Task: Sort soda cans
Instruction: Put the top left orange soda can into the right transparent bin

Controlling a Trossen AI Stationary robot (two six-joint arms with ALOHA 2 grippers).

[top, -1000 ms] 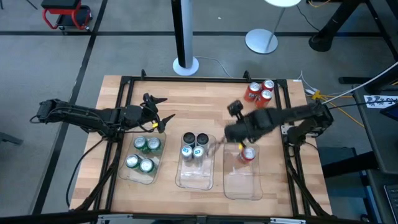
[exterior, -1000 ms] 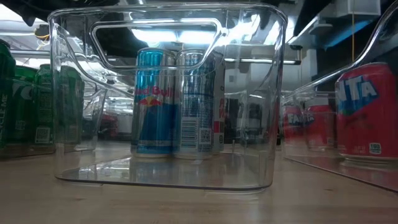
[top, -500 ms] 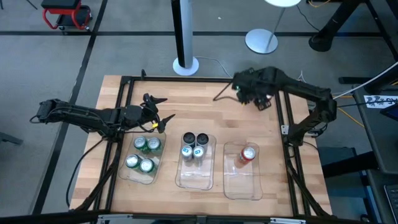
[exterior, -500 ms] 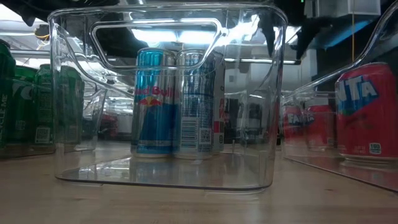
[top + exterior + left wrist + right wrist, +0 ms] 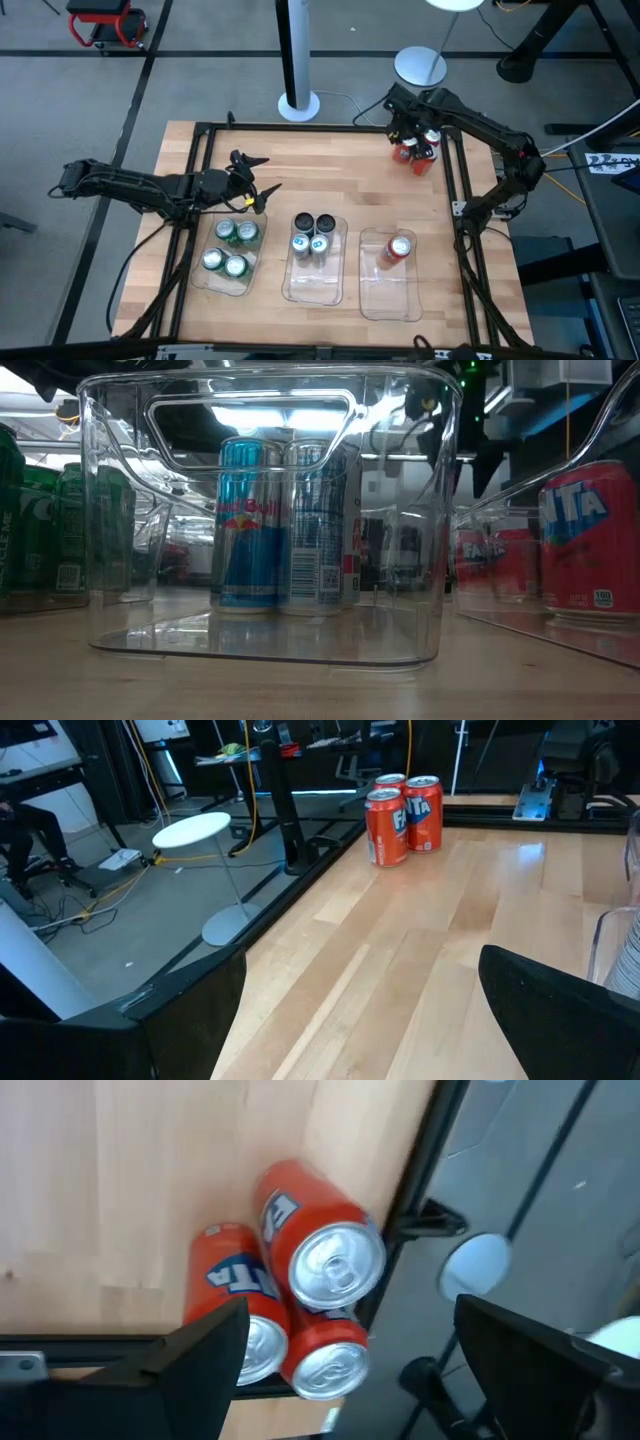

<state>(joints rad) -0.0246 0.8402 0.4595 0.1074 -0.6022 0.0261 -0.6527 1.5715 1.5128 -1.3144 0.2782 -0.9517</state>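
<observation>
Right gripper (image 5: 413,135) hangs spread over three red cans (image 5: 415,152) at the worktop's far right corner; it should centre on one, clear of its neighbours. Left gripper (image 5: 255,185) waits unclenched by the green cans (image 5: 230,247).

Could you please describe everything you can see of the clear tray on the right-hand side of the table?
The right tray is a clear, rectangular plastic bin with rounded corners, sitting flat on the wooden table near its front edge, beside the middle tray but apart from it. It holds a single upright red Fanta can at its far end; the rest of its floor is bare. Neither gripper touches it.
</observation>
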